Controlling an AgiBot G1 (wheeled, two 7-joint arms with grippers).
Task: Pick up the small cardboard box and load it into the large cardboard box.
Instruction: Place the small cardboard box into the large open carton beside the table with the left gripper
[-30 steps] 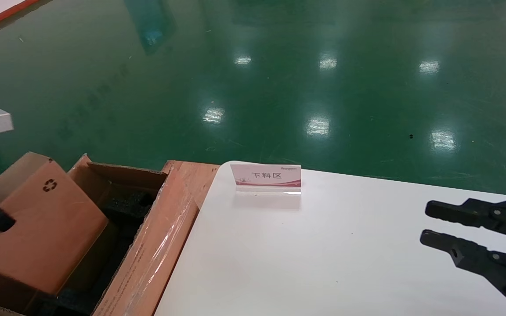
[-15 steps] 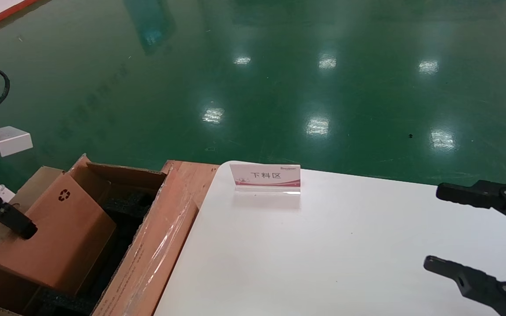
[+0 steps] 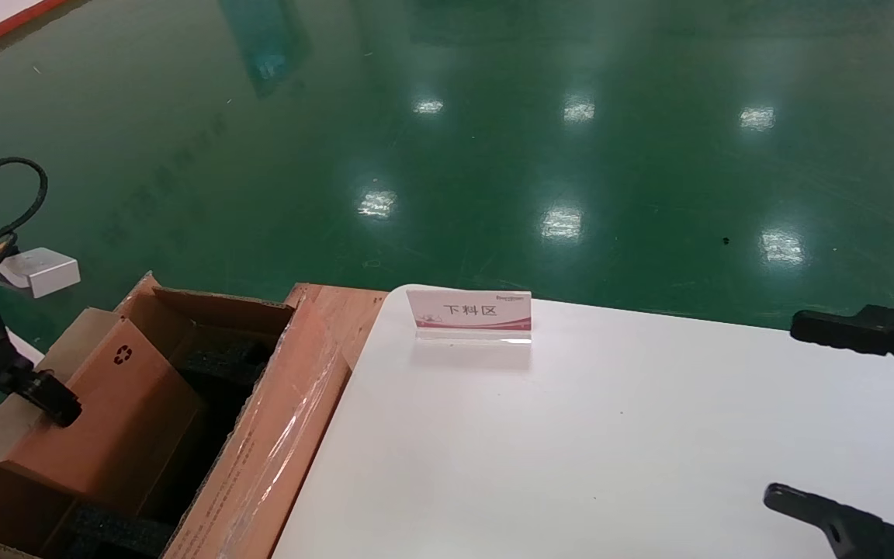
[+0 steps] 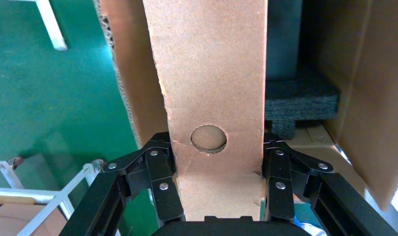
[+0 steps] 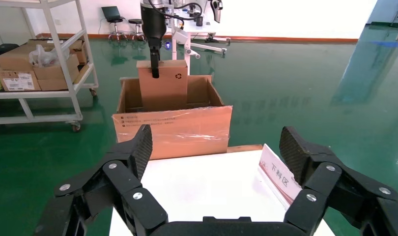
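The big brown corrugated carton (image 3: 261, 435) with its taped flap stands open just beside the white worktop (image 3: 571, 435), black foam blocks (image 4: 298, 103) inside it. The flat plain brown small cardboard box (image 3: 117, 411) hangs tilted, partly down in the carton, clamped at its broad faces by the left gripper (image 4: 219, 184). This looks like the loading step: I judge it needs lowering further, then release, while the right gripper (image 5: 216, 157) idles wide open over the worktop.
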